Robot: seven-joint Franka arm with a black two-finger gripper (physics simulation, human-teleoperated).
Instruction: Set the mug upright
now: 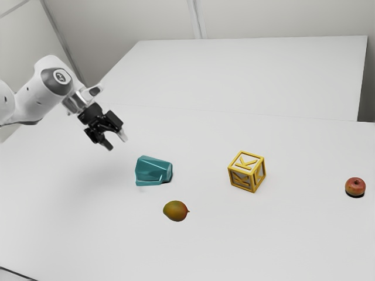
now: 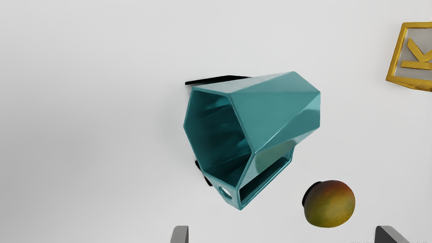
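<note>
Exterior view, with clock directions read on it from the mug (image 1: 153, 171): it lies on its side on the table (image 1: 76, 234), wide mouth (image 2: 219, 135) toward nine o'clock, narrower base toward three, handle (image 2: 266, 182) on the side nearer the mango (image 1: 176, 211). The gripper (image 1: 116, 143) is up in the air at ten o'clock, its fingers wide apart with nothing between them. The job looks to be still at the approach. I would turn the fingers to span the body, clear of the handle, and close on opposite facets, since the taper could let the mug squirm toward its base. A modest lift should then leave room to tip the mouth upward; the base wants to be flat on the table before letting go, or the mug may topple again. The mango, near at five o'clock, is the likeliest nuisance: a low finger or the swinging handle could set it rolling. The letter block (image 1: 246, 172) sits farther off at three, ahead of the base, and the apple (image 1: 355, 187), well beyond it at about three, should hardly matter.
</note>
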